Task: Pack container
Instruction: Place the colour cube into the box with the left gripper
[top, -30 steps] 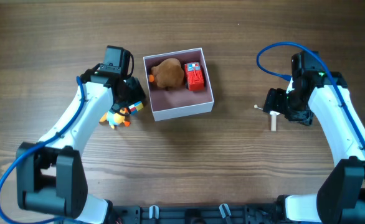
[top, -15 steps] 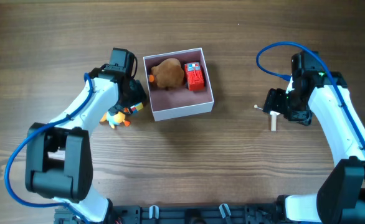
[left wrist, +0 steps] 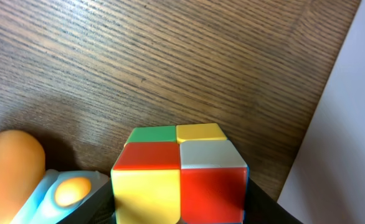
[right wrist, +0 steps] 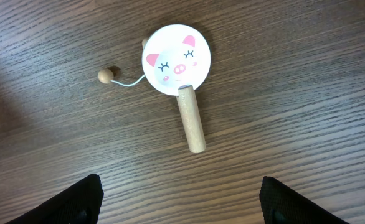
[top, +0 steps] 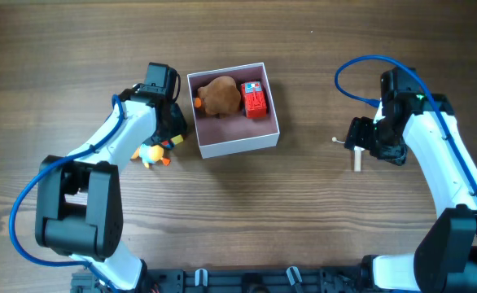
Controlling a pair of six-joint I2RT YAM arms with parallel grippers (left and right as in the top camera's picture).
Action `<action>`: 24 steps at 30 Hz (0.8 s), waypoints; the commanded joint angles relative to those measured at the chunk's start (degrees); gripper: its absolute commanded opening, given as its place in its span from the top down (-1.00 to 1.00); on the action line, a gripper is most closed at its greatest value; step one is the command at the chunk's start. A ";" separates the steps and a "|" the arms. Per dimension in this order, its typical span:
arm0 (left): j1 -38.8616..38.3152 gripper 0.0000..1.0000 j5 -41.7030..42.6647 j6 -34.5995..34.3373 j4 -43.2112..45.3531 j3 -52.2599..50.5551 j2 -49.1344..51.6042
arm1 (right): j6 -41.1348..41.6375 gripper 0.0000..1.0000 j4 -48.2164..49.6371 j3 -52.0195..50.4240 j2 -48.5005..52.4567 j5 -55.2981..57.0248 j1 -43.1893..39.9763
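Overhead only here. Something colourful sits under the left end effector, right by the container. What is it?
Observer: Left wrist shows a puzzle cube with red, yellow, white and green tiles, beside the white wall of the container.
Operator: Gripped?
Observer: Cannot tell. The left end effector has dark fingers on either side of the cube at the picture's bottom edge, but contact is unclear.
Operator: And the stick toy on the right?
Observer: Right wrist shows a rattle drum with a pig face, lying flat. The right end effector is open above it, not touching.
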 commanded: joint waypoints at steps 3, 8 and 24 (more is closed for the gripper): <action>0.11 -0.01 -0.81 4.39 -3.13 5.99 -2.47 | 0.39 -0.61 -0.11 -0.39 0.20 -0.31 0.07; -0.07 -0.07 -0.57 5.86 -7.34 11.61 -6.45 | 0.42 -0.61 -0.09 -0.39 0.20 -0.31 0.07; -15.28 -0.06 2.84 4.35 -10.03 16.33 -10.91 | 0.57 -0.61 -0.13 -0.39 0.20 -0.35 0.07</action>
